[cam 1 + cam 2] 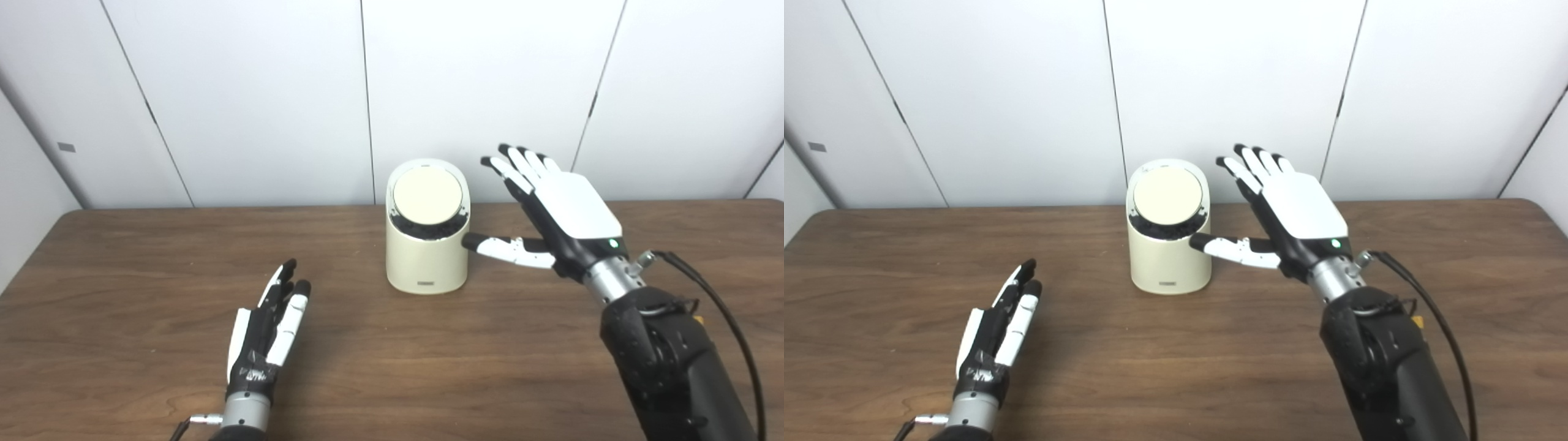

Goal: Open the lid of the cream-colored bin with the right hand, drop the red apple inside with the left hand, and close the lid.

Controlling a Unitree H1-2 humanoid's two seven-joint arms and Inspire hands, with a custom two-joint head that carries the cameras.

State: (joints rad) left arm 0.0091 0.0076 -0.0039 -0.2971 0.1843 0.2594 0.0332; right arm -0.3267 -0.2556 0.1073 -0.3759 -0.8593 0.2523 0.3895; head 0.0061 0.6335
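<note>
The cream-colored bin [427, 257] stands upright at the middle back of the wooden table, its round lid [427, 196] down and tilted toward me. My right hand [554, 208] hovers just right of the bin, open, fingers spread upward and the thumb reaching toward the bin's right side near the top. My left hand [266, 327] rests low over the table in front and to the left of the bin, open, fingers stretched out, holding nothing. No red apple shows in either view.
The brown wooden table [122, 294] reaches to a white panelled wall [245, 92] close behind the bin. A black cable [723, 312] loops off my right forearm.
</note>
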